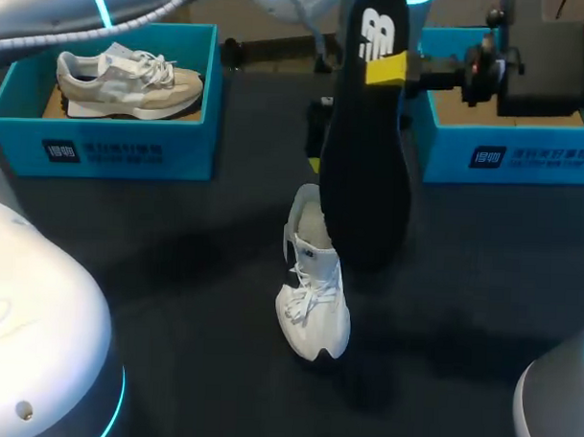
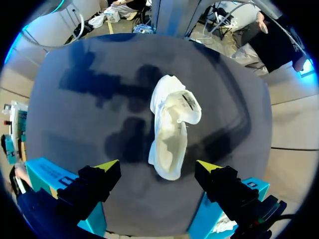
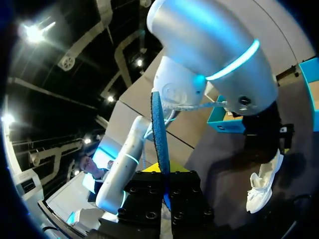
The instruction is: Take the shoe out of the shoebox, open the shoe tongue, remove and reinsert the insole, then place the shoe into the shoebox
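Observation:
A white shoe (image 1: 314,288) stands on the dark table, toe towards me, its mouth open. Above it hangs a black insole (image 1: 366,164), upright, with my right gripper (image 1: 386,67) shut on its upper end. In the right wrist view the insole (image 3: 159,134) shows edge-on between the fingers of that gripper (image 3: 167,191), and the shoe (image 3: 261,188) lies below. My left gripper (image 2: 158,168) hovers open above the shoe (image 2: 172,127), touching nothing. In the head view it is mostly hidden behind the insole; one yellow tip (image 1: 314,166) shows.
A blue shoebox (image 1: 102,150) at the back left holds a second, beige-and-white shoe (image 1: 129,81). Another blue shoebox (image 1: 510,154) stands at the back right, under my right arm. My arm bases fill the near corners.

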`<control>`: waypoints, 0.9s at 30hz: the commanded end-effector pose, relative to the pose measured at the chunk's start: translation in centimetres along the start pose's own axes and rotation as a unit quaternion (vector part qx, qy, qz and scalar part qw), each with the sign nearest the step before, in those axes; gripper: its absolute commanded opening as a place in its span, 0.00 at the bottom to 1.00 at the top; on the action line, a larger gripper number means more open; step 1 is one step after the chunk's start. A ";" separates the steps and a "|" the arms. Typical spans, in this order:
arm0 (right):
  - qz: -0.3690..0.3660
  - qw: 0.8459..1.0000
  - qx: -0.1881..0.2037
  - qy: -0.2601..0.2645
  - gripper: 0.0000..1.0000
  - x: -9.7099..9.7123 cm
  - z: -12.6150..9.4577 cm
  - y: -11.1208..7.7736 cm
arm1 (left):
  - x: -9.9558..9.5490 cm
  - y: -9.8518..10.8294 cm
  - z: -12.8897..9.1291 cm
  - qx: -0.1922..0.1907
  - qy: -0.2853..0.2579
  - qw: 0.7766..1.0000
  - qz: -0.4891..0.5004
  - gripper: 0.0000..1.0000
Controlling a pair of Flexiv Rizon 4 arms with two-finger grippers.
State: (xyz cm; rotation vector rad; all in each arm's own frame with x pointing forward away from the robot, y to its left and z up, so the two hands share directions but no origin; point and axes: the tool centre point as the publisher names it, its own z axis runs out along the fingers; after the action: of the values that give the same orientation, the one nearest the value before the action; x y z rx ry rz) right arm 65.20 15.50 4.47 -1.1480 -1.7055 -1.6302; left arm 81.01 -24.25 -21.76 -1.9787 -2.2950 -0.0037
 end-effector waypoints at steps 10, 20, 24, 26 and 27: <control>0.085 0.996 -0.009 -0.025 0.00 -2.8 -5.5 -1.2 | 5.5 0.8 -2.9 -0.001 -0.155 0.988 -0.022 1.00; 0.146 0.988 0.013 -0.039 0.00 -6.0 -7.1 0.6 | 7.2 1.5 -4.1 0.015 -0.154 0.988 -0.027 1.00; 0.178 0.983 0.029 -0.043 0.00 -7.8 -7.5 1.7 | 7.2 1.5 -4.1 0.015 -0.154 0.988 -0.027 1.00; 0.185 0.981 0.032 -0.040 0.00 -8.4 -7.4 2.1 | 7.2 1.5 -4.1 0.015 -0.154 0.988 -0.027 1.00; 0.190 0.980 0.034 -0.038 0.00 -8.8 -7.4 2.3 | 7.2 1.5 -4.1 0.015 -0.154 0.988 -0.027 1.00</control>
State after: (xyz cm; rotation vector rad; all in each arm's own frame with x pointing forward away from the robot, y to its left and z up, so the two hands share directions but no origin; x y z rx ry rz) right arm 67.82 5.76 -0.28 -1.4577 -1.4421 -1.3586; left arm 82.08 -17.69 -16.97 -1.9864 -2.4584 0.2558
